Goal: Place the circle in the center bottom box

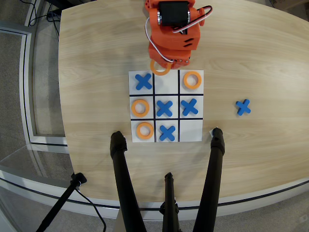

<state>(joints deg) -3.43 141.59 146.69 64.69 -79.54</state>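
In the overhead view my orange gripper [166,63] hangs over the far edge of the white 3x3 board [190,131]. It is shut on the circle [156,70], a flat orange ring that sticks out from under the fingers, partly hidden by them. The ring overlaps the top edge of the center top box [166,84], the bare cell in the upper row between a blue X [143,81] and an orange ring [192,79]. The circle does not touch the board.
Two more orange rings [140,108] [145,130] and three blue X pieces [164,108] [189,106] [167,132] fill other cells. A loose blue X [243,107] lies right of the board. Black tripod legs [126,183] [212,179] stand at the table's near edge.
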